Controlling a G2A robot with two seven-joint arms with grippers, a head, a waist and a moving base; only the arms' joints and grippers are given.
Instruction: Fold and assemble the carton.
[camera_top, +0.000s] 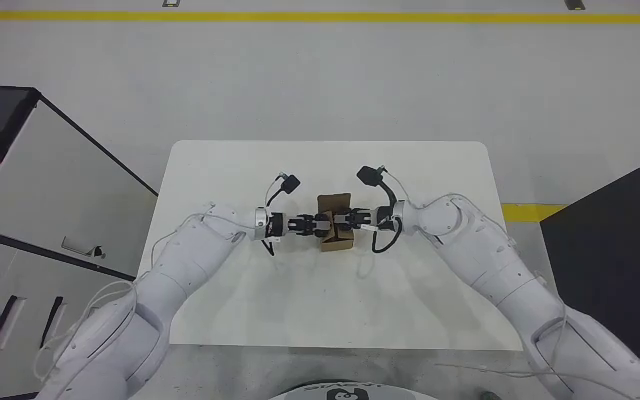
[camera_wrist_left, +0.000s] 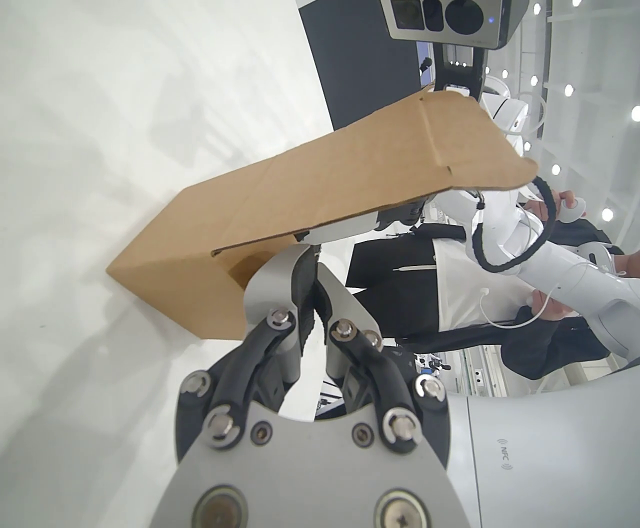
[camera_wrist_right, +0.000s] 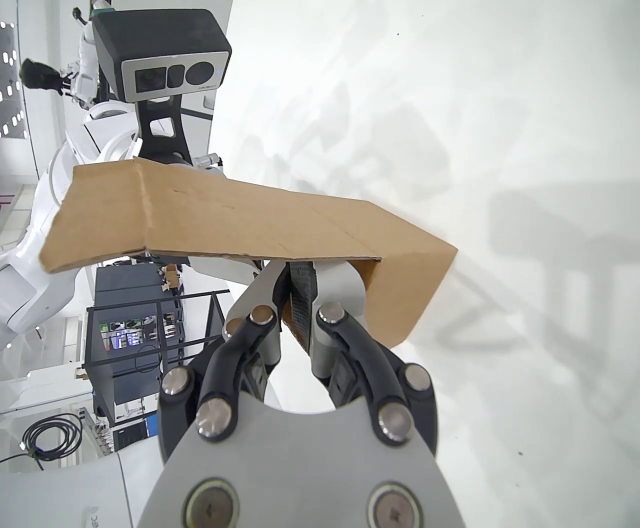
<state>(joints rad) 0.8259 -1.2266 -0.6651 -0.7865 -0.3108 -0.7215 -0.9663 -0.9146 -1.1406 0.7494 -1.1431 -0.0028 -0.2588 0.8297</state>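
A brown cardboard carton (camera_top: 336, 222) sits mid-table, partly folded, with a flap raised over its open ends (camera_wrist_left: 300, 200) (camera_wrist_right: 250, 220). My left gripper (camera_top: 318, 227) is at one open end. Its fingers (camera_wrist_left: 270, 290) are closed together at the carton's edge (camera_wrist_left: 310, 265). My right gripper (camera_top: 345, 220) is at the opposite end, shut (camera_wrist_right: 300, 270) with its fingertips at the carton's edge. The two grippers face each other across the carton. The raised flap hides the inside of the carton.
The white table (camera_top: 330, 300) has bare surface all around the carton. A dark cabinet (camera_top: 40, 180) stands off the table's left side and a dark panel (camera_top: 600, 230) off its right. The right arm (camera_wrist_left: 550, 260) shows beyond the carton.
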